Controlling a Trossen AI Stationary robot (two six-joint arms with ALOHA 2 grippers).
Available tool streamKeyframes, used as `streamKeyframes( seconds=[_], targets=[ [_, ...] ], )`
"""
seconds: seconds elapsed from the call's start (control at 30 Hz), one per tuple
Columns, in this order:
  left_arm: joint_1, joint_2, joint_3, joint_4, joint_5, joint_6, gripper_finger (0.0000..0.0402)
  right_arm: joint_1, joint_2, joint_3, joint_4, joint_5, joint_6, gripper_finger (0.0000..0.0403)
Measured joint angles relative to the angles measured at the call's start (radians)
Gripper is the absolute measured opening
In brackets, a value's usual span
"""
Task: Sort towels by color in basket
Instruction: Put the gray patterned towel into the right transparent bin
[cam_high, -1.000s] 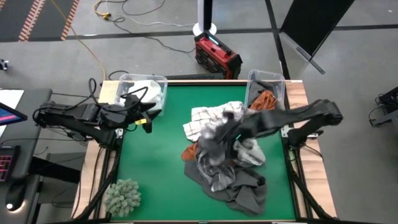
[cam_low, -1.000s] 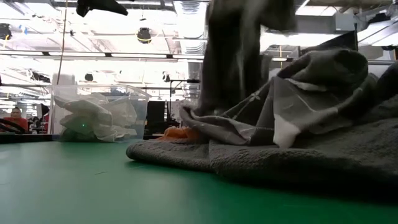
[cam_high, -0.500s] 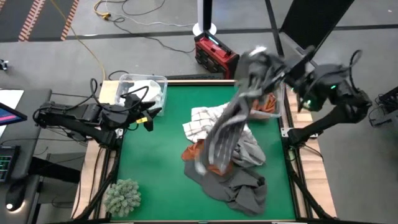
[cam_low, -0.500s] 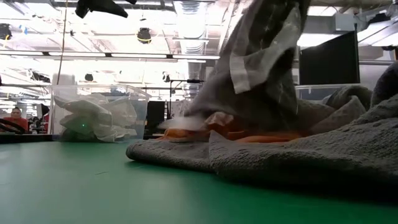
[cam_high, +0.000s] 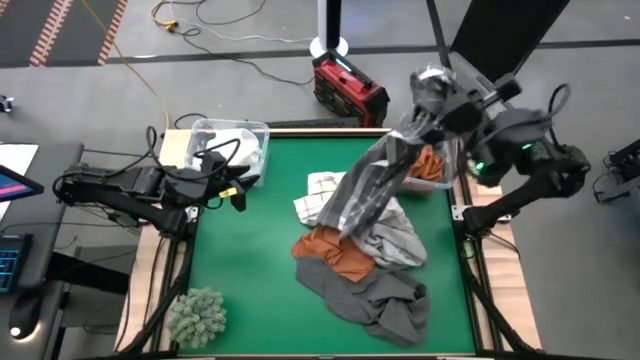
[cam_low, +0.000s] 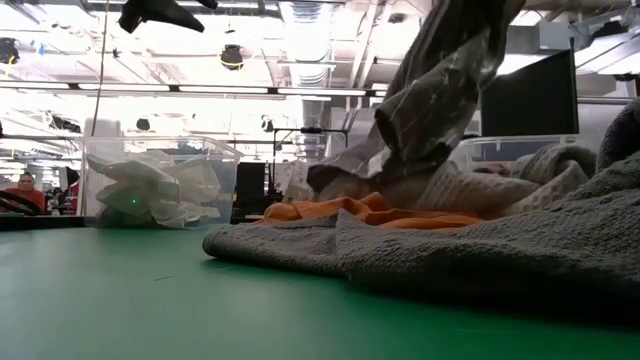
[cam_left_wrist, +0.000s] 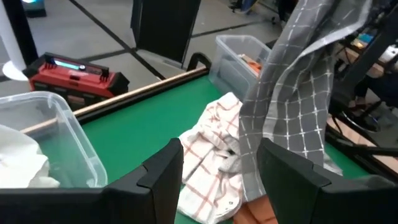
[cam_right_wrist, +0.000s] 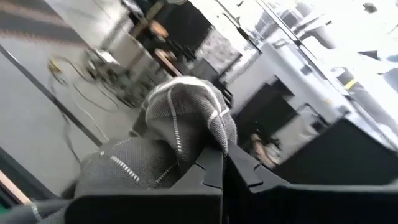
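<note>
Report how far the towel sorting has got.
Done: white towels sit in the left bin; an orange one in the right bin. In hand: the right gripper lifts a grey checked towel. Left: the pile on the table. The left gripper waits open.

Probably lab: floor cables, monitors

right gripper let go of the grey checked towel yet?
No: the right gripper is shut on the grey checked towel, which hangs from it above the pile toward the right bin.
</note>
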Motion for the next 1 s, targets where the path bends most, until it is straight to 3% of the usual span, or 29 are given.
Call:
streamKeyframes(
  seconds=[0.17,0.3,0.43,0.57,0.8,1.0],
  targets=[
    [0.000,0.000,0.000,-0.004,0.019,0.000,0.0194,-0.022,0.018,-0.001,-0.424,-0.020,0.450,0.0019],
    [0.000,0.000,0.000,-0.023,0.021,-0.004,0.0194,-0.078,0.016,-0.001,-0.740,-0.289,0.884,0.0019],
    [0.000,0.000,0.000,-0.024,0.035,-0.006,0.0194,-0.190,0.037,-0.001,-1.017,-0.506,1.176,0.0019],
    [0.000,0.000,0.000,-0.024,0.037,-0.005,0.0194,-0.308,0.016,-0.039,-0.989,-0.699,1.186,0.0019],
    [0.000,0.000,0.000,-0.030,0.079,-0.006,0.0194,-0.523,0.002,-0.093,-1.011,-0.837,1.220,0.0019],
    [0.000,0.000,0.000,-0.030,0.083,-0.007,0.0194,-0.665,-0.005,-0.239,-1.011,-0.975,1.178,0.0020]
  ],
)
